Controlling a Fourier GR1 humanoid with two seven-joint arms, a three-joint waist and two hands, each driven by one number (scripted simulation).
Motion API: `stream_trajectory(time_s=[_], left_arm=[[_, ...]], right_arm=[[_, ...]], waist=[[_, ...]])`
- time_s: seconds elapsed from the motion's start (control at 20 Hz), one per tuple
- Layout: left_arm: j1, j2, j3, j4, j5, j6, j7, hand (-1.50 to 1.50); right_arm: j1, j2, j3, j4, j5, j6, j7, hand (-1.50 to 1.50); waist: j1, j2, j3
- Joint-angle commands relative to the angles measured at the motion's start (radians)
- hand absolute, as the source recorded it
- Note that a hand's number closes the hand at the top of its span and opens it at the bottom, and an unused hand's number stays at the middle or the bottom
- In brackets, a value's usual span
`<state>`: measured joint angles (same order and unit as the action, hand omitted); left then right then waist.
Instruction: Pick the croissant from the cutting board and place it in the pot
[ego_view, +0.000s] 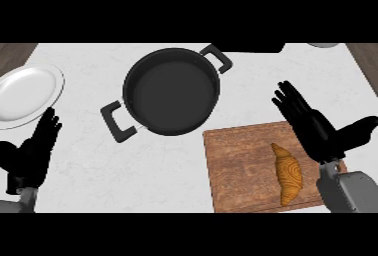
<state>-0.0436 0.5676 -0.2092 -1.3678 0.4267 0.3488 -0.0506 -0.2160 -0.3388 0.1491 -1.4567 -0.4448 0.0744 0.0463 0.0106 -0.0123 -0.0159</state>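
Croissant (288, 173) lay on the wooden cutting board (240, 170), right half of it, long axis running roughly up-down in the head view, untouched. Right hand (314, 127) hovered over the board's upper right corner, fingers straight and spread, thumb out to the right, holding nothing; it sat just above and right of the croissant, whether touching the board or not I couldn't tell. Black pot (171, 91) with two side handles stood on the white counter (148, 170), up-left of the board, near it but apart, nothing visible inside. Left hand (33, 150) rested at the left edge, fingers up and relaxed, holding nothing. White plate (26, 92) was at the far left, just above the left hand's fingertips.
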Motion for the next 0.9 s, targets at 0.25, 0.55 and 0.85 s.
stream_trajectory(time_s=[0.25, 0.55, 0.85], left_arm=[[0.044, 0.099, 0.028, -0.006, -0.083, 0.048, -0.005, 0.0], [0.09, 0.084, -0.007, -0.028, -0.078, 0.029, 0.015, 0.0], [0.081, 0.06, -0.032, -0.057, -0.121, 0.059, 0.027, 0.0]], right_arm=[[0.267, -0.218, -0.164, 0.002, 0.26, -0.383, 0.135, 1.5], [0.362, -0.371, -0.111, -0.121, 0.722, -0.666, -0.041, -1.5], [0.662, -0.328, -0.017, -0.486, 0.944, -0.78, 0.195, -1.5]], waist=[[-0.106, -0.009, 0.01], [-0.107, -0.017, 0.011], [-0.068, 0.002, 0.011]])
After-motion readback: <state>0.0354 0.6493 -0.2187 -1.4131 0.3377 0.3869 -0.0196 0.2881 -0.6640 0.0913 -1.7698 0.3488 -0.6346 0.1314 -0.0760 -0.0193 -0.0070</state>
